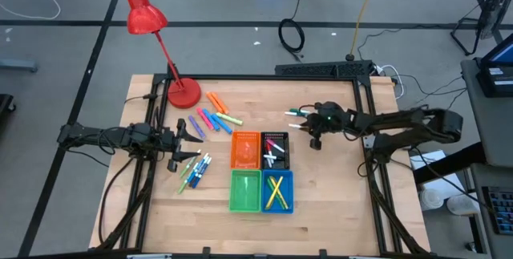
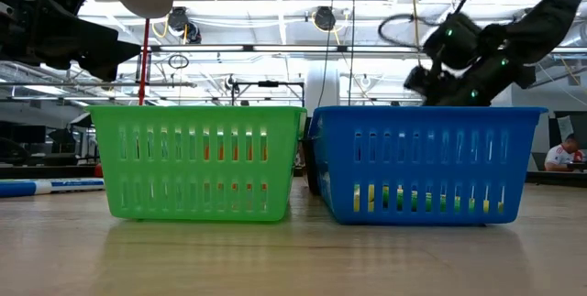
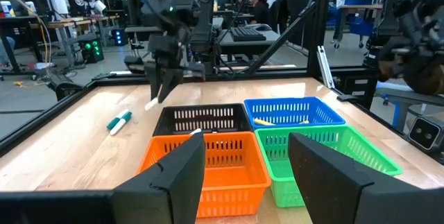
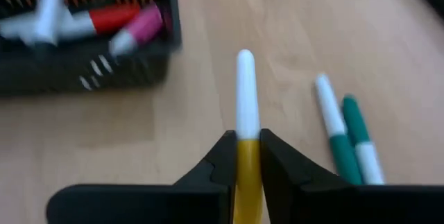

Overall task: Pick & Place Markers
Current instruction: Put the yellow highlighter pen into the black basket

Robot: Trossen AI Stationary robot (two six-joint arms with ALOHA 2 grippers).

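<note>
Right claw (image 4: 246, 156) was clamped on a white marker with a yellow cap (image 4: 244, 113), raised above the desk (image 1: 337, 195) just right of the black bin (image 1: 274, 150). Two green-capped markers (image 4: 343, 137) lay beside it. Left claw (image 3: 246, 168) stood wide, holding nothing, left of the bin near loose markers (image 1: 195, 171).

Dark jointed arms, black cables; right claw (image 1: 311, 128) green-lit.

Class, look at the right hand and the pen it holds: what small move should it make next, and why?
Probably carry the pen over toward the black bin. The right hand is shut on a white pen with a yellow end, lifted off the table beside the black bin, and that bin already holds pens.
</note>
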